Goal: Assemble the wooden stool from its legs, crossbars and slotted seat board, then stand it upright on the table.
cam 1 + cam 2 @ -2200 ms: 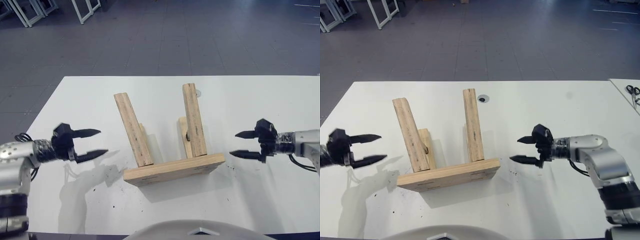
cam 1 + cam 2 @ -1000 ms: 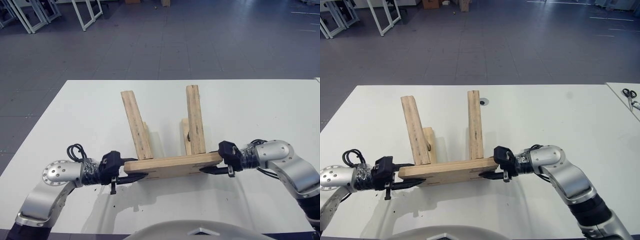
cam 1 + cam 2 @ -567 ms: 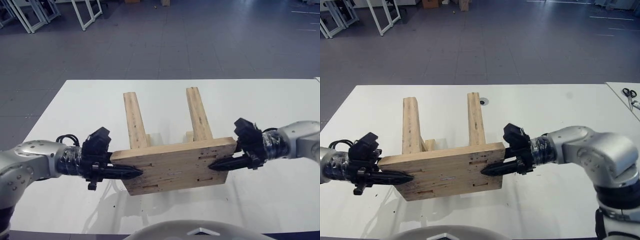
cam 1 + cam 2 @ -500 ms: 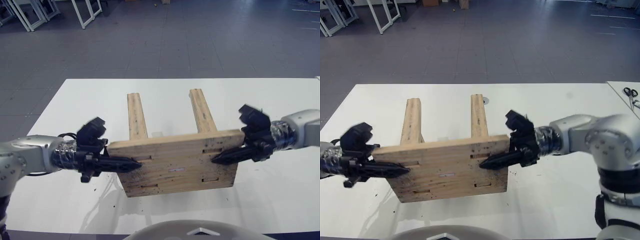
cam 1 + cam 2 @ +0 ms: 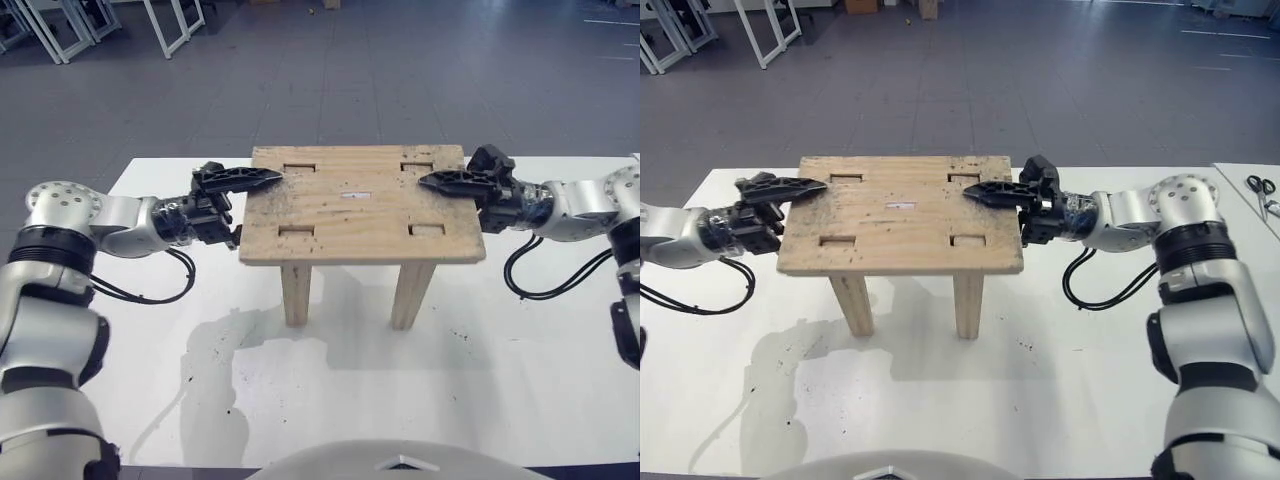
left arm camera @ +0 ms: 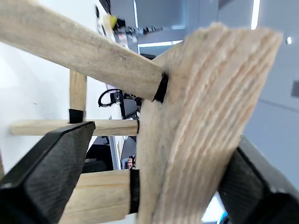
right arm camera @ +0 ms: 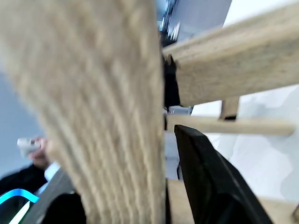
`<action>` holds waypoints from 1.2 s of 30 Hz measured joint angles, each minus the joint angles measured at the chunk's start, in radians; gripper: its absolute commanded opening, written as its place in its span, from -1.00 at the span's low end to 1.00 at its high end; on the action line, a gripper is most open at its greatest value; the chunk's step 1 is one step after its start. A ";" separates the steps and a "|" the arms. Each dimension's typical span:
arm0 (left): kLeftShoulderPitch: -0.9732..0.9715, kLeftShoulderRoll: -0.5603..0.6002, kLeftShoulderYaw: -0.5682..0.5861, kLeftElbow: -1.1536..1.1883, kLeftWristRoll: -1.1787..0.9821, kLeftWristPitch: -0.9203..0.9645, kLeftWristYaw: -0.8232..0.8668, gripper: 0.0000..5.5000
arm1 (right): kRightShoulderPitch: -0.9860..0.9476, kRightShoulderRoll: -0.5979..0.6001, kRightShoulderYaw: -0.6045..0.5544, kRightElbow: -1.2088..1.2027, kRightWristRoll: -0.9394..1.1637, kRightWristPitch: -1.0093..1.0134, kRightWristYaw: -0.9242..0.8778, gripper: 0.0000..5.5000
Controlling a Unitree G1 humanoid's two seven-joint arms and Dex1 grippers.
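The stool [image 5: 360,205] stands upright on the white table [image 5: 560,380], in its far half, midway between the left and right edges, slotted seat board [image 5: 902,228] on top. Two near legs [image 5: 296,293] reach down to the tabletop. The left gripper [image 5: 245,186] is clamped on the seat's left edge and the right gripper [image 5: 452,186] on its right edge, one finger [image 6: 46,163] above the board and one below.
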 measured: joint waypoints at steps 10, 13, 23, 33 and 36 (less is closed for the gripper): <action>-0.093 -0.002 0.425 0.342 0.366 0.000 0.081 1.00 | -0.016 0.010 -0.393 0.160 -0.308 0.001 -0.082 0.55; -0.021 0.025 0.569 0.215 0.417 -0.060 0.073 1.00 | -0.008 -0.026 -0.541 0.171 -0.329 -0.049 -0.091 0.55; 0.454 -0.344 0.603 -0.769 1.096 -1.049 0.522 1.00 | 0.425 0.161 -0.449 -0.561 -0.969 -0.799 -0.456 0.55; 0.738 -0.532 0.488 -1.067 1.603 -1.386 0.701 1.00 | 0.699 0.393 -0.219 -0.908 -1.537 -1.196 -0.672 0.55; 0.740 -0.548 0.511 -1.074 1.622 -1.383 0.696 1.00 | 0.701 0.424 -0.230 -0.908 -1.566 -1.196 -0.661 0.55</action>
